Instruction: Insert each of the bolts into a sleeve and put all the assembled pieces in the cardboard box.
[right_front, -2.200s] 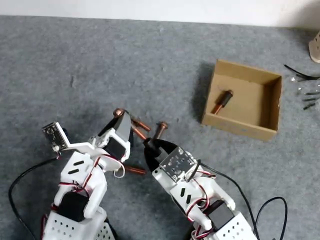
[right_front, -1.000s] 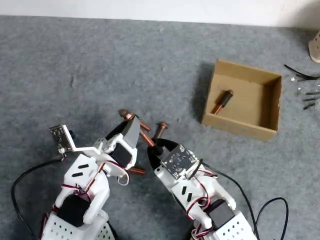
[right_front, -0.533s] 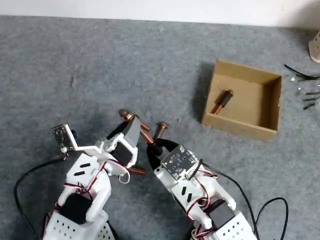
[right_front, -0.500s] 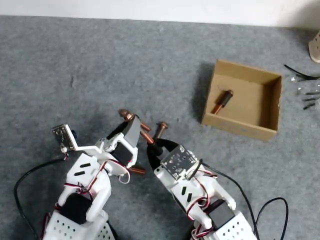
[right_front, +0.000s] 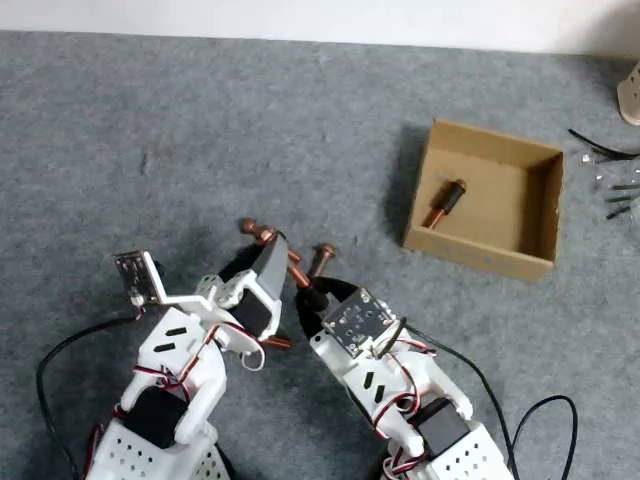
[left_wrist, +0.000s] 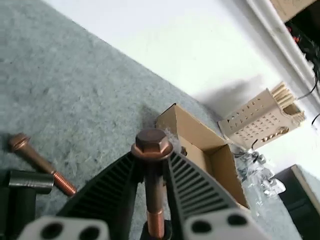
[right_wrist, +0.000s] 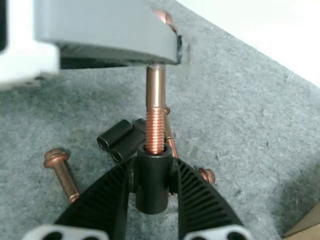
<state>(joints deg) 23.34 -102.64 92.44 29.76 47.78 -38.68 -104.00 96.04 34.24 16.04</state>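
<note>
A grey, felt-like cover lies over the table (right_front: 200, 130), with a pale wall (right_front: 300, 15) behind it. The left gripper (left_wrist: 151, 167) is pressed onto the shank of a copper-coloured bolt (left_wrist: 152, 145). Its ribbed pads pinch just under the hex head, which stands clear beyond the tips. The right gripper (right_wrist: 151, 169) is clamped round a black sleeve (right_wrist: 151, 192), taking it about the middle so that the open mouth is free. In the right wrist view the bolt's threaded end sits at that mouth and in line with the bore, though how deep it has entered cannot be told. Just beside the two grippers a loose bolt (right_front: 319, 262) lies on the table. The right wrist view shows two spare sleeves (right_wrist: 120, 137) lying side by side and touching, with another bolt (right_wrist: 60, 172) near them. Well apart, to the right, stands the cardboard box (right_front: 478, 257), with one assembled piece (right_front: 446, 203) on its floor. The bolt looks stiff and dense for its size. Its smooth round shank is likely to slip or turn in the pads, so a hold close under the head, as here, seems the surest. The sleeve looks rigid and light and apt to roll if set down. It is best held across its body, well away from the end that takes the thread. A slight tilt between the two would probably jam the thread at the rim.
</note>
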